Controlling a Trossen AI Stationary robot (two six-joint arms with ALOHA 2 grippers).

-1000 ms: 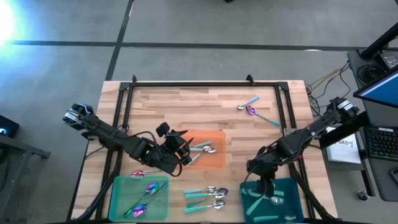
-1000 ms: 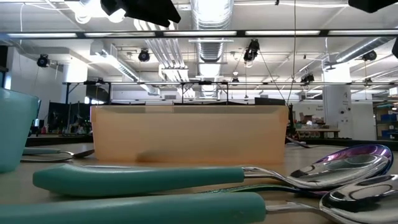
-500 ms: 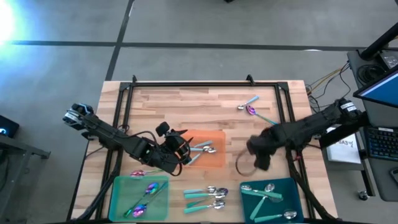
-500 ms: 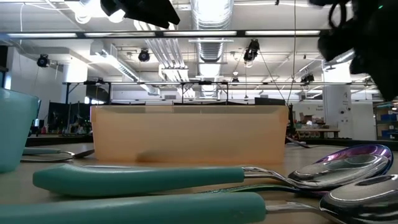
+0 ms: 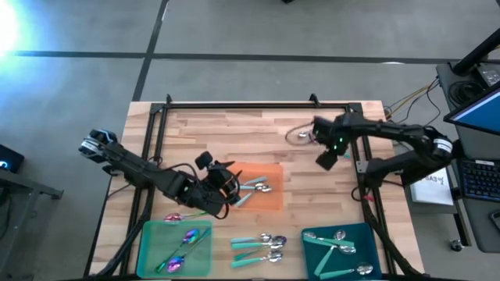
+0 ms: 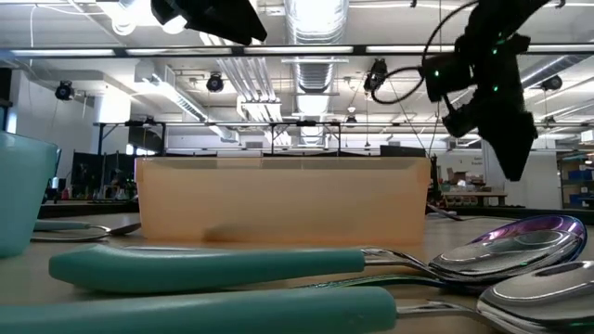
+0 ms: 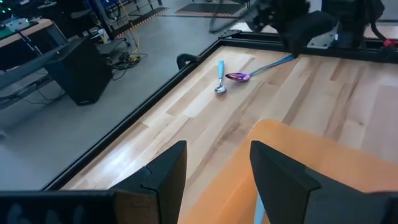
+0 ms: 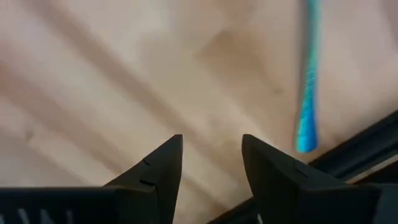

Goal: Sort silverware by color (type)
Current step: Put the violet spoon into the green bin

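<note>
Blue spoon handle (image 8: 306, 93) — blurred, its bowl cut off by the frame edge.

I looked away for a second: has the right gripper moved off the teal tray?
Yes. The right gripper has left the teal tray at the table's near edge and swung toward the far edge, next to the two loose spoons there, jaws open and empty.
</note>
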